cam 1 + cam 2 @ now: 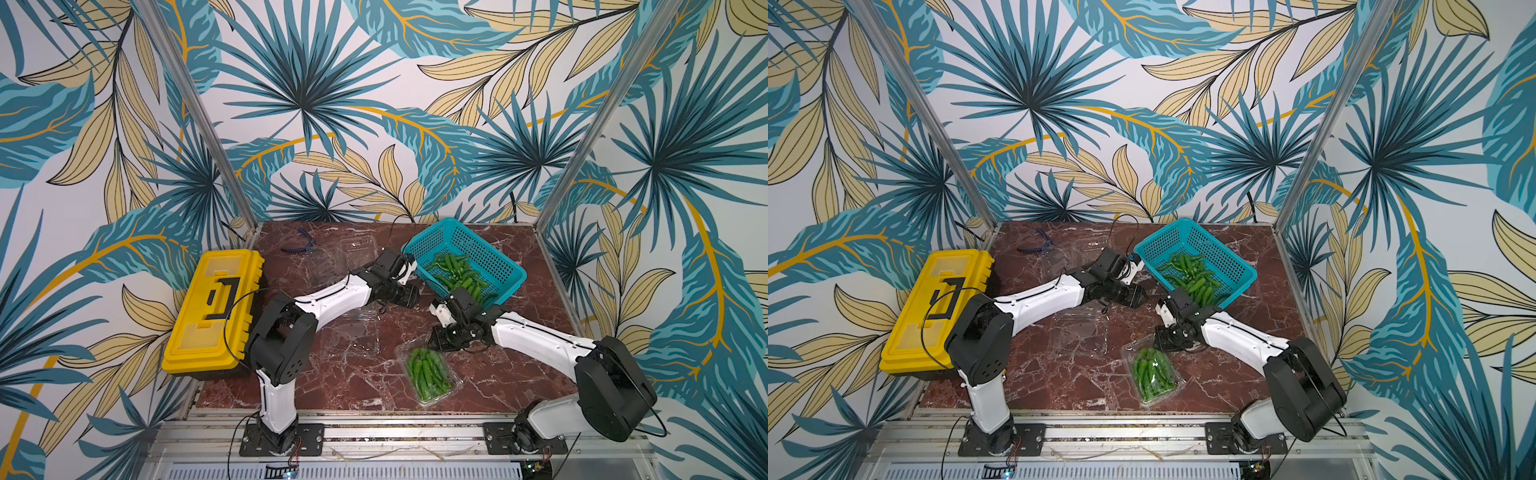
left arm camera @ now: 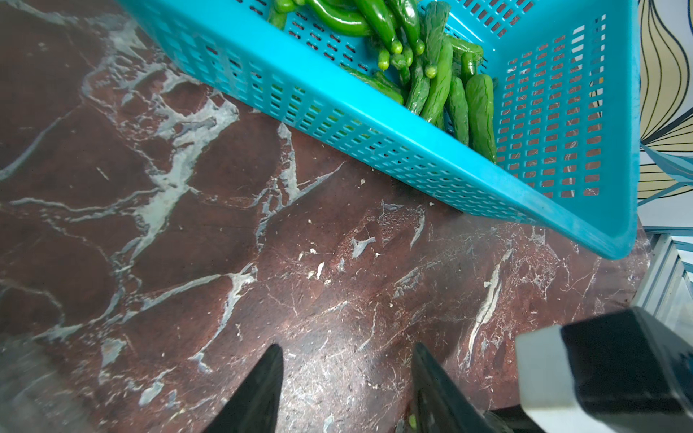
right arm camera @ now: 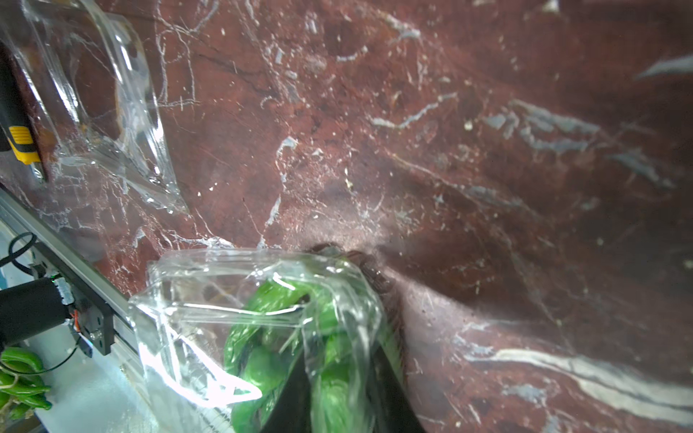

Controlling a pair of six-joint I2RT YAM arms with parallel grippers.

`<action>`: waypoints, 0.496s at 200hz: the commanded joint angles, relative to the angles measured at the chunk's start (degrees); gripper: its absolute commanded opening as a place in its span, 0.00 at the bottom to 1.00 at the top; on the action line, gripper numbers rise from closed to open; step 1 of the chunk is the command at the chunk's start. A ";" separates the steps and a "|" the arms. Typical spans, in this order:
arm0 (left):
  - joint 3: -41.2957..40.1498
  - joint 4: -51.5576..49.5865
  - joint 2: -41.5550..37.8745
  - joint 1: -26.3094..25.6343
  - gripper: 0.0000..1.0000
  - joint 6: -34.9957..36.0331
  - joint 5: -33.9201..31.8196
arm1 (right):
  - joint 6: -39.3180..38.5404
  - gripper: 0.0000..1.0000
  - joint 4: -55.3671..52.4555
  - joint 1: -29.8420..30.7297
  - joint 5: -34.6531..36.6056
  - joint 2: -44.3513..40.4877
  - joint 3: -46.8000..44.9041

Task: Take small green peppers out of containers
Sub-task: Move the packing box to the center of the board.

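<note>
Our right pincer meets the far end of the full container and seems narrowed on its lid edge. The peppers run lengthwise away from it. The left pincer stands wide and empty, farther off.

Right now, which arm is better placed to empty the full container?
The right: the right gripper pinches a corner of the full container; the left gripper hangs open beside the basket.

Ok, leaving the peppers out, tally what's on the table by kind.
Clear containers: 3
Teal basket: 1
Yellow toolbox: 1
Blue pliers: 1
Total: 6
</note>
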 commanded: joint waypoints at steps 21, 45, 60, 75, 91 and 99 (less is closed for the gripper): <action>2.04 0.22 -0.10 -0.18 0.57 0.39 -1.52 | 3.35 0.17 0.44 -0.27 8.37 5.24 4.37; 2.02 0.17 -0.45 -0.25 0.57 -0.61 -4.67 | 6.16 0.15 0.26 -1.22 12.95 10.24 9.64; 1.77 -0.09 -1.13 -0.16 0.58 -1.76 -8.52 | 8.84 0.15 1.10 -1.67 15.18 12.86 12.23; 1.32 -0.64 -2.18 -0.15 0.60 -2.95 -12.85 | 11.36 0.16 3.56 -1.79 17.24 14.57 13.81; 0.43 -0.93 -3.41 0.01 0.60 -4.20 -16.27 | 12.72 0.20 5.67 -1.84 18.57 16.08 15.42; -0.03 -1.01 -3.92 0.20 0.61 -4.60 -17.20 | 13.47 0.24 6.72 -1.82 19.40 16.31 15.66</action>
